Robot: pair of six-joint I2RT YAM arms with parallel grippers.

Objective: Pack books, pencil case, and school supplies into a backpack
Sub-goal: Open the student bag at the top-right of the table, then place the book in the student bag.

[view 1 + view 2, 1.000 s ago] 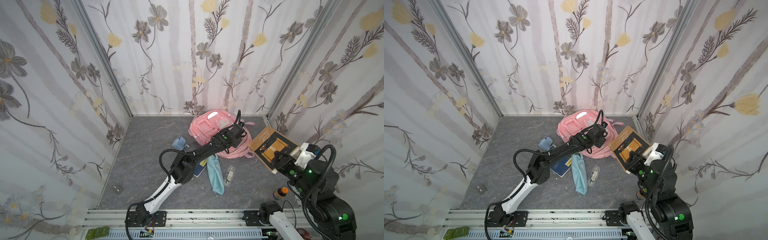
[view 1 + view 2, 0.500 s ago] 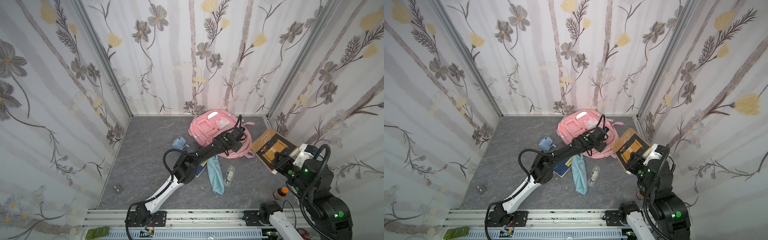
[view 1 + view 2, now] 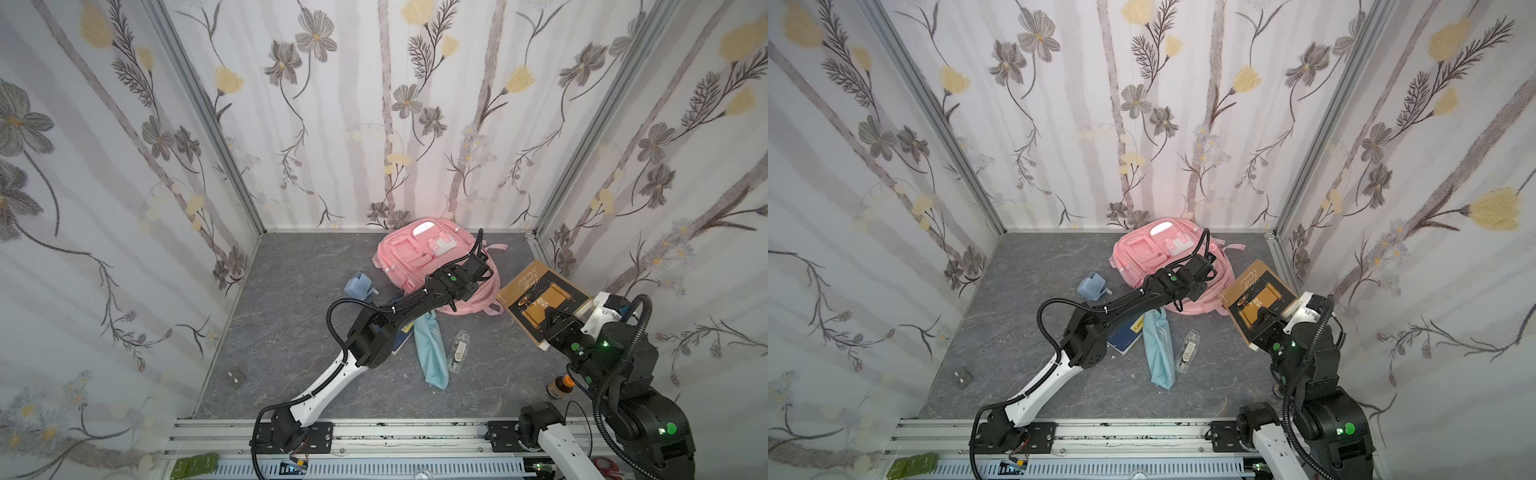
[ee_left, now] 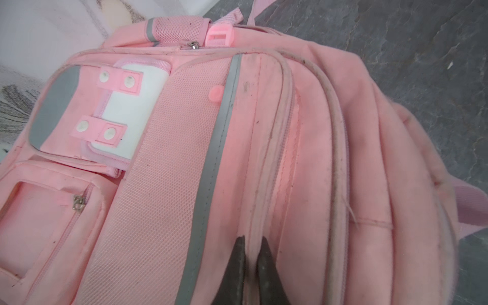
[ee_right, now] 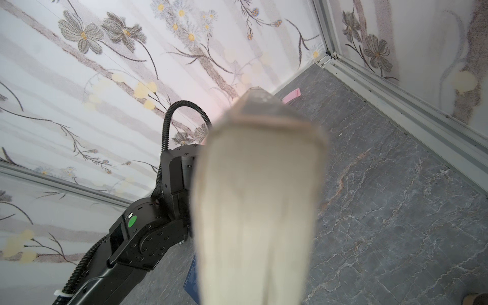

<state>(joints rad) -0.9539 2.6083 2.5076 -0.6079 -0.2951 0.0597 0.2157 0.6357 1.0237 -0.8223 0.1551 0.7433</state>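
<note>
Pink backpack (image 3: 419, 253) fabric is seen by the back wall in both top views, the brown book (image 3: 540, 297) clamped aloft beside it by the right gripper (image 3: 555, 322); in the left wrist view the left gripper (image 4: 252, 239) is pinched on a thin seam fold, easily pulled free; the right wrist view is filled by blurred pages.

Script (image 3: 528, 281) on brown book (image 3: 547, 305), label (image 3: 1137, 325) on navy book (image 3: 1122, 337), both illegible
</note>
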